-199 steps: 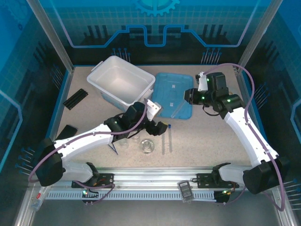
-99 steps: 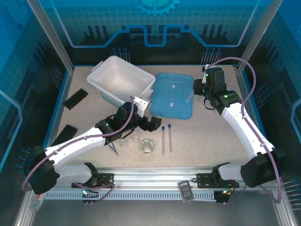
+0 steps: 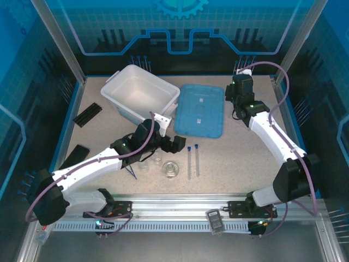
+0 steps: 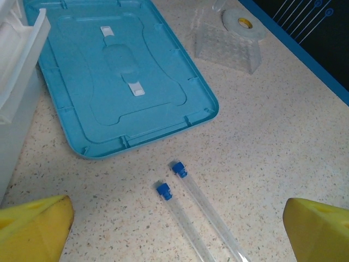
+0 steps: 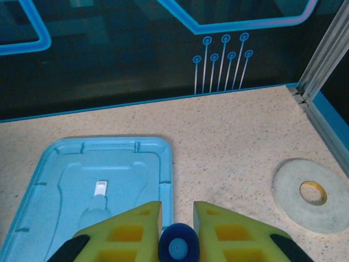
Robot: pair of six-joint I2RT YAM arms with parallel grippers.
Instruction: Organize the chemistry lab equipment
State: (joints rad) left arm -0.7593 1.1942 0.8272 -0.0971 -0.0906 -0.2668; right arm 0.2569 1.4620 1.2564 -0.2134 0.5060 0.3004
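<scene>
A slip was judged the danger here: the capped tube (image 5: pixel 176 246), clamped in the nearly closed right gripper (image 5: pixel 177 212) above the blue lid (image 5: pixel 109 180) toward the bench's far right corner, could be dropped if swung sharply. The left gripper (image 4: pixel 174 204) was spread wide, empty, over two loose tubes (image 4: pixel 204 206) mid-bench.

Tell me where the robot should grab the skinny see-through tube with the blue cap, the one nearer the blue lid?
Probably best: take the slim clear tube with the blue cap at its bare middle, straight down from above. It lies flat on the speckled table, so only its top is free. Pinch across its length, minding the narrow gap beside the second capped tube.
</scene>
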